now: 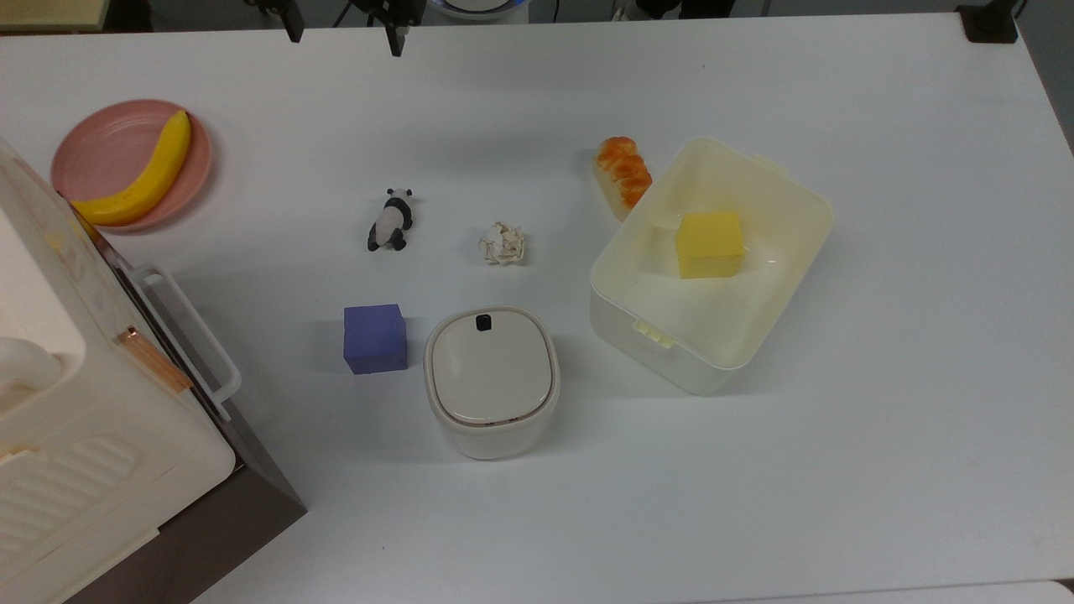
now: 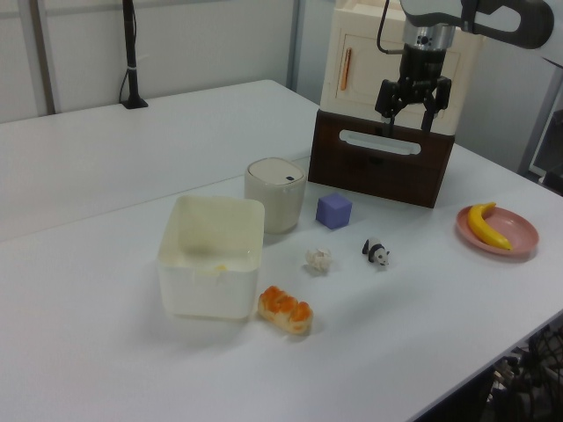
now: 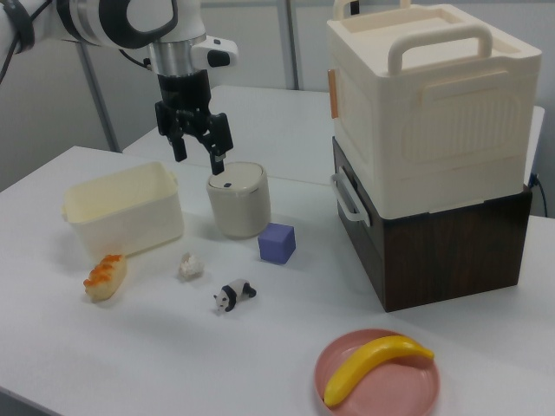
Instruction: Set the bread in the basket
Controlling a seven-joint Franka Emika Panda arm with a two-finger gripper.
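The bread (image 1: 624,174) lies on the table (image 1: 881,470) just outside the basket (image 1: 780,331), against its wall at the top view's upper left — touching, as far as can be told. Inside the basket sits a yellow cube (image 1: 710,244). The gripper (image 3: 197,144) hangs high above the table, well apart from the basket — fingers spread, holding nothing.

bread (image 1: 623,175) | part hidden by basket (image 1: 801,252) rim | top view
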